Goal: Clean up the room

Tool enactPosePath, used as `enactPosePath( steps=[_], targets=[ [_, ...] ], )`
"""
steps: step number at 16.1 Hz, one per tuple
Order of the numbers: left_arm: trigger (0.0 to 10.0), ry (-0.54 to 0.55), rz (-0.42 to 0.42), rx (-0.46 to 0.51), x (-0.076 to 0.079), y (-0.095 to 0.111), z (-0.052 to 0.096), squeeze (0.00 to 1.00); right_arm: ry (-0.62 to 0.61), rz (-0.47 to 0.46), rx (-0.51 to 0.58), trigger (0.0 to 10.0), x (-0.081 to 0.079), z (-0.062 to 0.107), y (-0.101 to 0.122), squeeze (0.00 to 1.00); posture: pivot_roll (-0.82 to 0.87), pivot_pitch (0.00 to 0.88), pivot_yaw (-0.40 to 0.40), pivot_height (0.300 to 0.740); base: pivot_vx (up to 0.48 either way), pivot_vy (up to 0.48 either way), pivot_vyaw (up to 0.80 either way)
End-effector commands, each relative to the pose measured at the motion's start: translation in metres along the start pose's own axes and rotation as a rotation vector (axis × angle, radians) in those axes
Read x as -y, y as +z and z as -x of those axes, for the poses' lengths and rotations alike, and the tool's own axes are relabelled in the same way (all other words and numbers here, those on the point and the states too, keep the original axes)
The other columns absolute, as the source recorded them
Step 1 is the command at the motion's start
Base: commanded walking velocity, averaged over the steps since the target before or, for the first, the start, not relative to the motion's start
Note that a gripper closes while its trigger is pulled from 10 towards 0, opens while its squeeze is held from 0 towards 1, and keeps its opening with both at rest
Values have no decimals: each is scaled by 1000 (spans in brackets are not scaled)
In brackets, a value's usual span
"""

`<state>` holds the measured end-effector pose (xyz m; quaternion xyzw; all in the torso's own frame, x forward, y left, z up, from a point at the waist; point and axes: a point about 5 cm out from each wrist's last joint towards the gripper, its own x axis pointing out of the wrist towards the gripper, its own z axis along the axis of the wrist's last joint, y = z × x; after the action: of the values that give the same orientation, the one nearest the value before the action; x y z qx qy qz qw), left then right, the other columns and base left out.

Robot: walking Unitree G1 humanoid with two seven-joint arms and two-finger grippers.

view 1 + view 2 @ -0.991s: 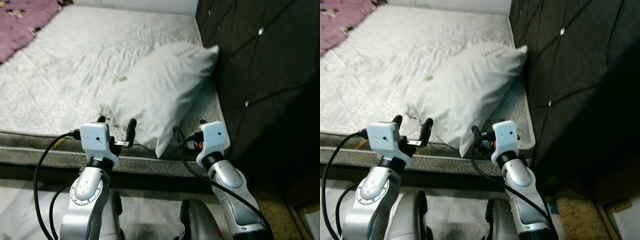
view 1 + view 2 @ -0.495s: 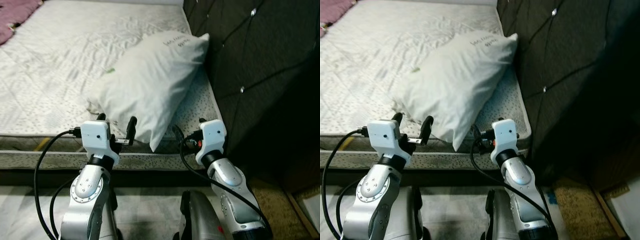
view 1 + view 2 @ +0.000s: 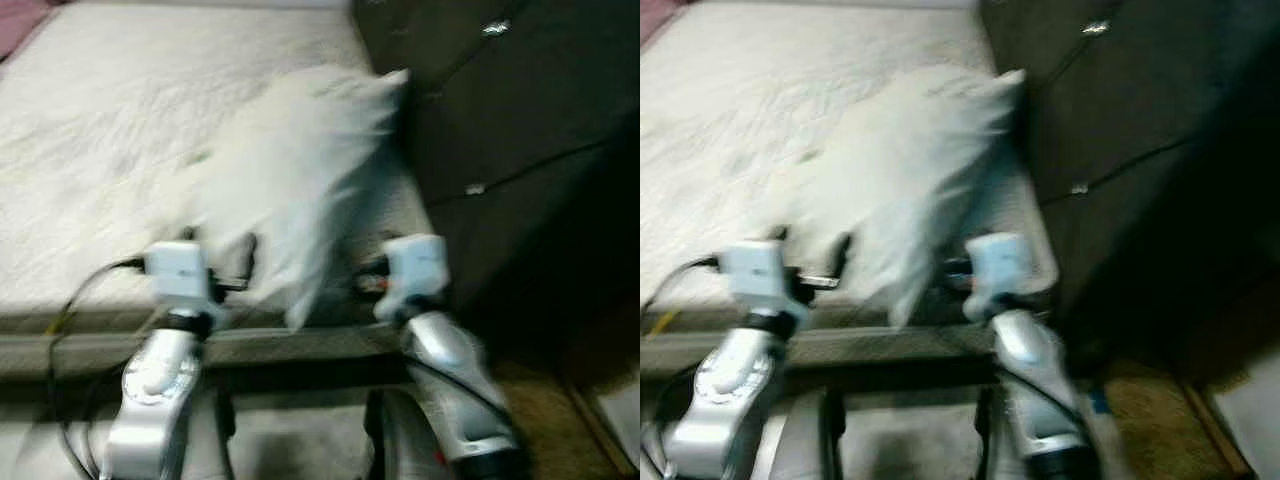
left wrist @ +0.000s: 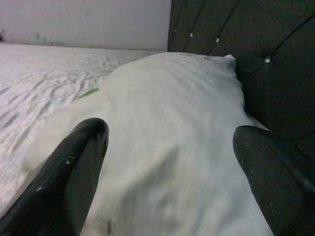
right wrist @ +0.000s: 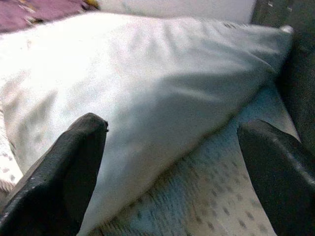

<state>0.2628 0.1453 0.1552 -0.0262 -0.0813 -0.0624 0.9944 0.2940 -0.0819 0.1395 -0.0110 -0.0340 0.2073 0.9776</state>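
Note:
A white pillow (image 3: 300,170) lies on the bed with its far corner against the dark headboard; both eye views are blurred. My left gripper (image 3: 218,245) is open at the pillow's near left corner, and in the left wrist view the pillow (image 4: 167,123) spans the gap between its black fingers (image 4: 74,167). My right gripper (image 5: 172,128) is open too, low over the mattress edge beside the pillow's (image 5: 147,83) near right side. Neither gripper holds anything.
The white quilted mattress (image 3: 100,130) stretches away to the left. A dark tufted headboard (image 3: 500,130) walls off the right side. A purple blanket (image 5: 39,12) lies far back on the bed. Brown carpet (image 3: 540,400) shows at the lower right.
The whole picture has shifted and blurred, so the camera is moving. Both grippers stay open at the pillow's near edge, the left a little closer to it.

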Motion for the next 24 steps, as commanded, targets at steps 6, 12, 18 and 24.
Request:
enactPosePath(
  steps=[6,12,18,24],
  targets=[
    [10000,-60,36,2,17,0,-3,0,-58,1,-23,10000,18,6,-6,0,-20,142,-42,499,80,0,484],
    [10000,-60,25,10,17,1,-15,0,-49,44,-9,10000,21,-4,-5,0,-11,88,-23,499,0,0,252],
    [10000,-56,-53,-32,8,-11,-17,0,-62,-20,-63,10000,32,-15,-12,0,-8,31,7,499,0,0,554],
    [10000,-68,-107,-91,-4,-22,-8,0,-157,71,-193,10000,46,0,-32,0,4,51,21,499,0,0,0]
  ],
)
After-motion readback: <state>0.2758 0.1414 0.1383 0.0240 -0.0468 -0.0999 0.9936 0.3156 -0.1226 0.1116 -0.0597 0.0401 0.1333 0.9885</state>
